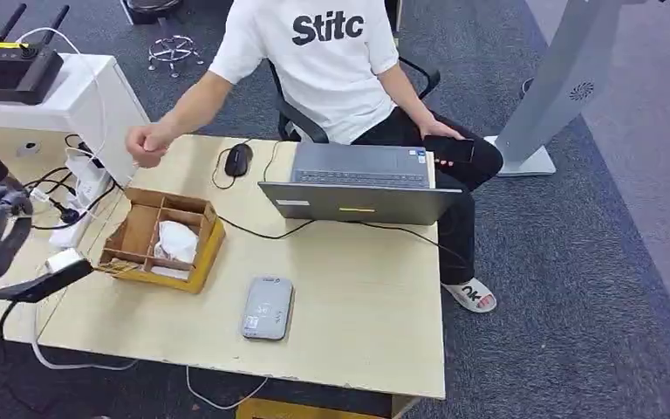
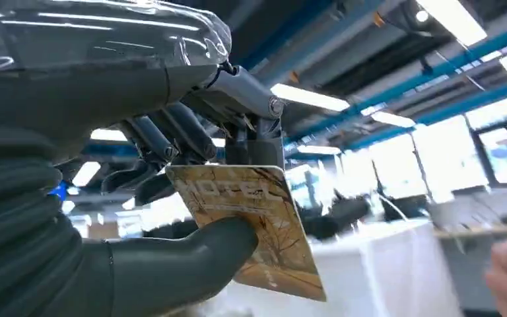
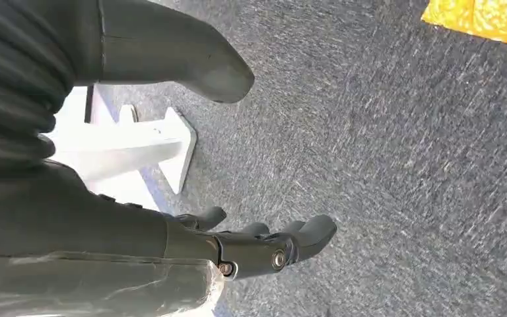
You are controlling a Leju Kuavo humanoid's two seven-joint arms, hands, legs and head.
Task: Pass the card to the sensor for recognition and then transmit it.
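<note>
Card (image 2: 257, 231): flat rectangle, tan-gold printed face with pale lettering near one end and a branch-like pattern. In the left wrist view its long axis runs away from the palm, free end past the thumb tip. In the head view it cannot be made out.

Left hand (image 2: 171, 198): thumb pressed on the card face, dark fingers behind; card pinched.

Grey sensor (image 1: 268, 307) on the table, well apart from the card.

Right hand (image 3: 224, 244): fingers apart, holding nothing, above carpet.
</note>
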